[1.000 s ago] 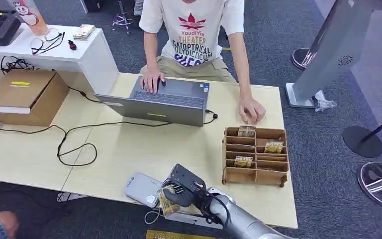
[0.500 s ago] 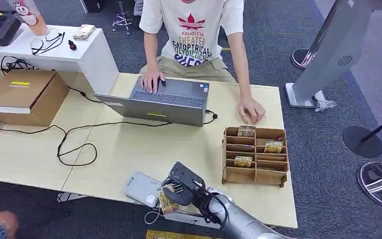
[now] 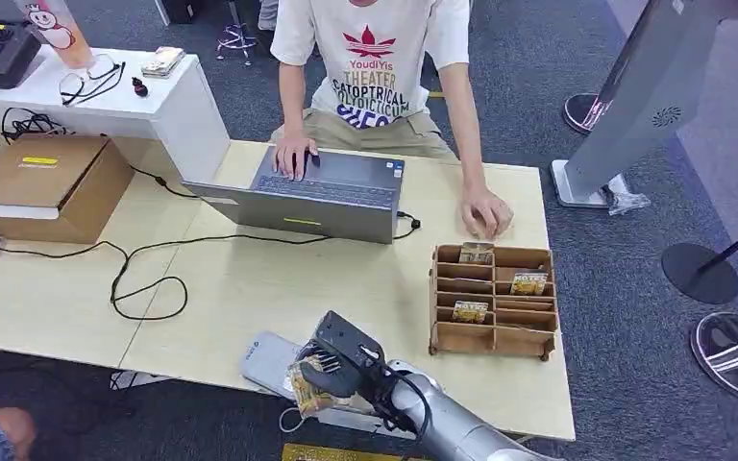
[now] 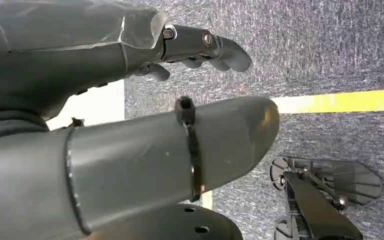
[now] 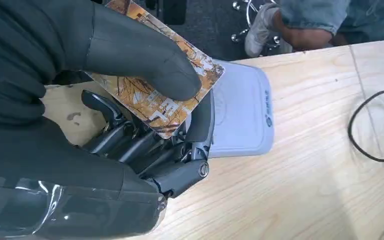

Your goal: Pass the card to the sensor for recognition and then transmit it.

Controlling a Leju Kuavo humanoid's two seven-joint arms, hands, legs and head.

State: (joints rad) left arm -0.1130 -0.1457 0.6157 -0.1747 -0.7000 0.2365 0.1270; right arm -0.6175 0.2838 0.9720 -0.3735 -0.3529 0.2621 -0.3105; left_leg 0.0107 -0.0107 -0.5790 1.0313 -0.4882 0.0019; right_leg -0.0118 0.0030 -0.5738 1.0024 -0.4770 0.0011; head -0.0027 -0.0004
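Note:
My right hand [image 3: 334,365] hovers at the table's front edge, pinching an orange-brown patterned card [image 5: 155,95] between thumb and fingers. The card [image 3: 306,389] hangs partly over the grey flat sensor [image 3: 271,363], which lies at the front edge of the table; in the right wrist view the sensor [image 5: 242,117] sits just beyond my fingers. My left hand [image 4: 130,115] hangs above the carpet floor, holding nothing, with its fingers [image 4: 215,47] spread from the thumb.
A wooden card rack [image 3: 493,300] with several cards stands right of my hand. A person sits across the light wooden table [image 3: 250,279], both hands near a grey laptop [image 3: 307,197]. Black cables [image 3: 144,274] loop on the left. A cardboard box [image 3: 48,182] sits far left.
My right hand has moved left with the card, now reaching further over the sensor. The person and the laptop have stayed put.

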